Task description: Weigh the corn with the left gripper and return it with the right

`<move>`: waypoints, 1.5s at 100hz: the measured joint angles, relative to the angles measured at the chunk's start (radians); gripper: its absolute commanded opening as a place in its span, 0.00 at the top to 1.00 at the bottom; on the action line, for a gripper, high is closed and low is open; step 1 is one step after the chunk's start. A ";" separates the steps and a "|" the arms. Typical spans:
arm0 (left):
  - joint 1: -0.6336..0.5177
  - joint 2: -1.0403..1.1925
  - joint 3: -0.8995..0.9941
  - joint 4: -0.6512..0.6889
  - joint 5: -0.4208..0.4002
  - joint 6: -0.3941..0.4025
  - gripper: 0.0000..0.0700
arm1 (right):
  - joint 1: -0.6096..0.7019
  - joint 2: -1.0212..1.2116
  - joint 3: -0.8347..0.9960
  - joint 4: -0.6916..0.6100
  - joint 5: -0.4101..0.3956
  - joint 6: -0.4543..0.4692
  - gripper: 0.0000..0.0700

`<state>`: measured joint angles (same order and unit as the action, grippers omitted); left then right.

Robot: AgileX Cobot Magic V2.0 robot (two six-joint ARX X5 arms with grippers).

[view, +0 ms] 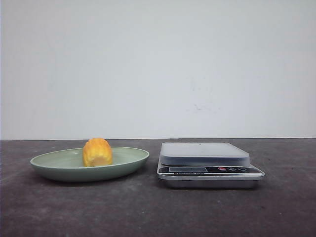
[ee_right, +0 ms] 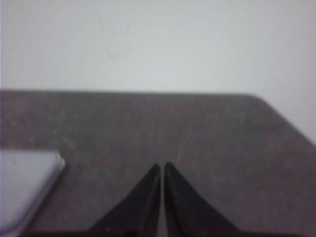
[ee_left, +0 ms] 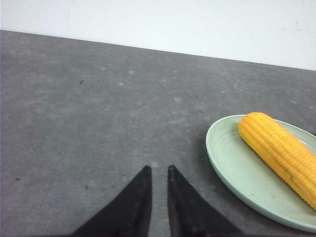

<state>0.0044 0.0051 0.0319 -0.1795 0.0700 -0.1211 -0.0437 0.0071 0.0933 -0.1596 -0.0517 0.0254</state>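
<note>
The corn, a yellow-orange cob with ribbed kernel rows, lies on a pale green plate left of centre on the table. In the left wrist view the corn lies lengthwise on the plate. My left gripper hovers over bare table beside the plate, its fingers a narrow gap apart and empty. My right gripper is over bare table with its fingers almost touching and empty. Neither gripper shows in the front view.
A silver digital kitchen scale with a flat platform stands right of the plate. Its corner shows in the blurred right wrist view. The table is dark grey, with a white wall behind it.
</note>
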 measured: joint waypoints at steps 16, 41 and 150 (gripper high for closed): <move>0.000 0.000 0.000 0.000 0.000 0.000 0.98 | 0.002 0.000 -0.063 0.001 0.000 0.000 0.99; 0.000 0.000 0.000 0.000 0.000 0.000 0.98 | 0.003 0.000 -0.078 -0.011 0.000 0.000 0.99; 0.000 0.000 0.000 0.000 0.000 0.000 0.98 | 0.003 0.000 -0.078 -0.008 0.000 0.000 0.99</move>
<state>0.0044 0.0051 0.0319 -0.1795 0.0700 -0.1211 -0.0402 0.0067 0.0151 -0.1677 -0.0521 0.0250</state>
